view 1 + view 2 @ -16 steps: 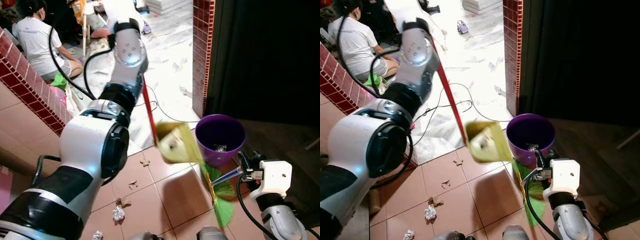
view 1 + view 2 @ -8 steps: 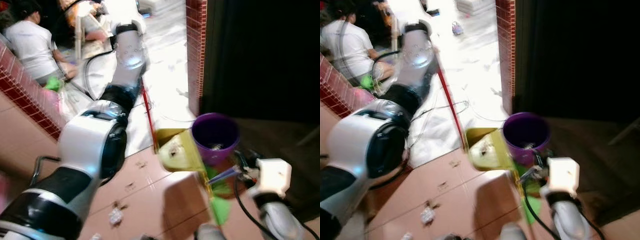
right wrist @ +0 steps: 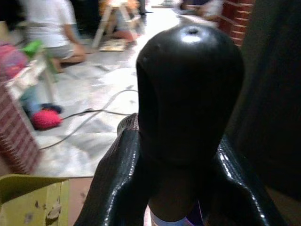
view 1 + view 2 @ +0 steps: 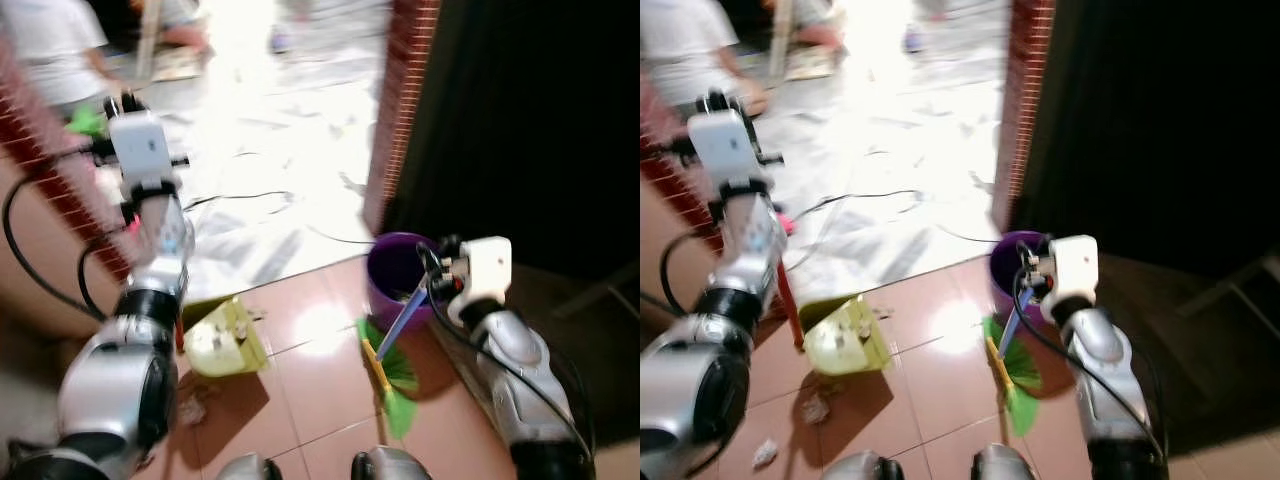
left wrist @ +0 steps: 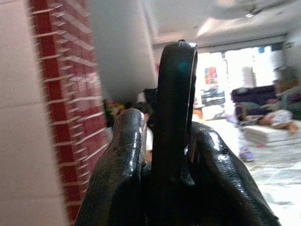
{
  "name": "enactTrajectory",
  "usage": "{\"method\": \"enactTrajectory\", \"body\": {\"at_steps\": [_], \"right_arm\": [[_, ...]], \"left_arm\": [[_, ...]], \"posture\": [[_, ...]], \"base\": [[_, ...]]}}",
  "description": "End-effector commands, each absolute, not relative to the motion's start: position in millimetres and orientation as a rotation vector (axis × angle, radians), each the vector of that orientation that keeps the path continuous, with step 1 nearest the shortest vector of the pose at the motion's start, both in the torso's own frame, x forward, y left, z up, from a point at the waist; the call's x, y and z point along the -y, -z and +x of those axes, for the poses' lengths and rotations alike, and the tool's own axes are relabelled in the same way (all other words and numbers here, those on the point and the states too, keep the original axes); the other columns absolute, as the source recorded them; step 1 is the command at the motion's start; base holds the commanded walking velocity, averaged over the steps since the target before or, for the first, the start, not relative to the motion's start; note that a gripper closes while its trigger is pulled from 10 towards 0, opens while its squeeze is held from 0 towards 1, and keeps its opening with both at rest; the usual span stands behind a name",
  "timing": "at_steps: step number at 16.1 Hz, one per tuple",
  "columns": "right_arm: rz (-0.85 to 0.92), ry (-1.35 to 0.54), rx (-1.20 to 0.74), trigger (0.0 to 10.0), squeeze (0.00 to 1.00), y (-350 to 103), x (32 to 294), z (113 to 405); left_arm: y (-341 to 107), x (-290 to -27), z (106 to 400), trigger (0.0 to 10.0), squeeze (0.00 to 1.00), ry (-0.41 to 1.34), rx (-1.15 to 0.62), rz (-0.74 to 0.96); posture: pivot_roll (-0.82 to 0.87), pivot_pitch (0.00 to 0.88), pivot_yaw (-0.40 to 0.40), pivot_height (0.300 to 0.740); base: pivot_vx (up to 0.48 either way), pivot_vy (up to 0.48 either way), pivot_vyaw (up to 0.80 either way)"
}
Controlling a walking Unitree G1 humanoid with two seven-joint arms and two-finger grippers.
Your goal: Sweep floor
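Our left gripper [image 5: 164, 155] clamps the dustpan [image 4: 222, 340] handle — pan above the tiles; our right gripper [image 3: 183, 155] grips the broom [image 4: 388, 360] beside the purple bin [image 4: 395, 275].

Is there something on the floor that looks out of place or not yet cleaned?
Yes. Crumpled scraps lie loose on the brown tiles beside the yellow dustpan, not yet swept in, and a black cable trails across the pale floor beyond.

No legible text or labels anywhere.
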State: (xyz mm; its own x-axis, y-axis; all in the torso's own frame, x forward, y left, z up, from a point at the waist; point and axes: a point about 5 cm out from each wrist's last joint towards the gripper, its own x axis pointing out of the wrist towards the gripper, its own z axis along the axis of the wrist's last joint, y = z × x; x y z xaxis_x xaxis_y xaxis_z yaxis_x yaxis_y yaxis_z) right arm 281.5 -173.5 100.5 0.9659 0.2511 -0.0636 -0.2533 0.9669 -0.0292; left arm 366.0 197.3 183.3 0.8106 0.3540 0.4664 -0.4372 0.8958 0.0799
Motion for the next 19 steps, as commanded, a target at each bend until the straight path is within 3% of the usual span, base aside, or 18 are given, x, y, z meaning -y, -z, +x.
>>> {"method": "enactTrajectory", "body": {"at_steps": [1, 8, 19], "right_arm": [[0.004, -0.304, -0.060, 10.0, 0.00, -99.7, 163.3, 288.0], [0.004, -0.312, -0.067, 10.0, 0.00, -89.4, 153.7, 306.9], [0.022, -0.183, -0.090, 10.0, 0.00, -67.6, 167.3, 297.6]], "left_arm": [[-197.9, -188.1, 363.0, 10.0, 0.00, -0.404, 0.542, 0.173], [-171.0, -173.3, 341.5, 10.0, 0.00, -0.341, 0.439, 0.157], [-109.2, -166.8, 298.1, 10.0, 0.00, -0.247, 0.181, 0.142]], "posture": [[-0.11, 0.000, -0.002, 0.740], [-0.06, 0.000, 0.002, 0.740], [-0.05, 0.000, 0.014, 0.740]], "base": [[0.000, 0.000, 0.00], [0.000, 0.000, 0.00], [0.000, 0.000, 0.00]]}}
